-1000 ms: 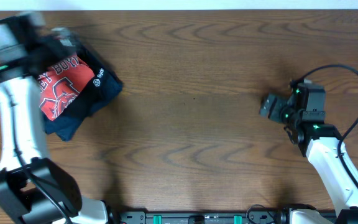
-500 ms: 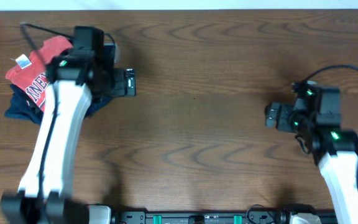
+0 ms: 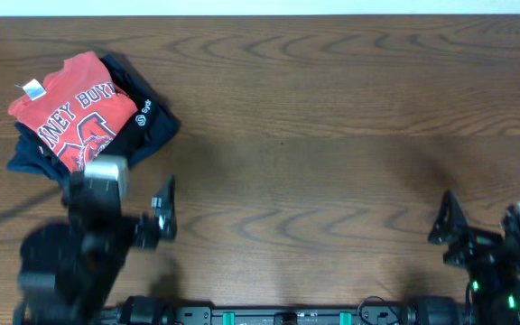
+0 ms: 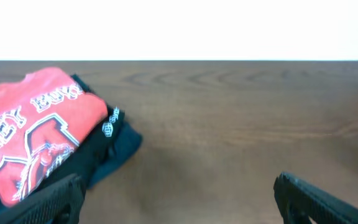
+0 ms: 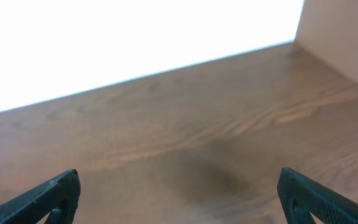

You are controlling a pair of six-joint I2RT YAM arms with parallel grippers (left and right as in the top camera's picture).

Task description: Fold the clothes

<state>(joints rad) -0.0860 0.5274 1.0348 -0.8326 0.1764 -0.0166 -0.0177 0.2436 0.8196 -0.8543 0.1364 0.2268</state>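
Observation:
The clothes, a coral-red T-shirt point(image 3: 72, 106) with white lettering and a white neck tag, lie folded at the table's far left, on top of a dark pile. In the left wrist view the red T-shirt point(image 4: 33, 137) sits at the left edge, ahead of the fingers. My left gripper point(image 3: 163, 215) hangs open near the front edge, below and to the right of the pile, touching nothing; it is also empty in its own view point(image 4: 179, 205). My right gripper point(image 3: 448, 233) is open and empty at the front right, over bare wood point(image 5: 179, 199).
A black shirt point(image 3: 144, 117) with a small white logo and navy-blue fabric point(image 3: 32, 155) lie under the red T-shirt. The brown wooden table point(image 3: 314, 135) runs to a white wall at the back. A light-coloured panel point(image 5: 347, 37) stands at the far right.
Both arms have drawn back toward the table's front edge. The left arm has left the pile, and the red T-shirt now lies uncovered on top of it.

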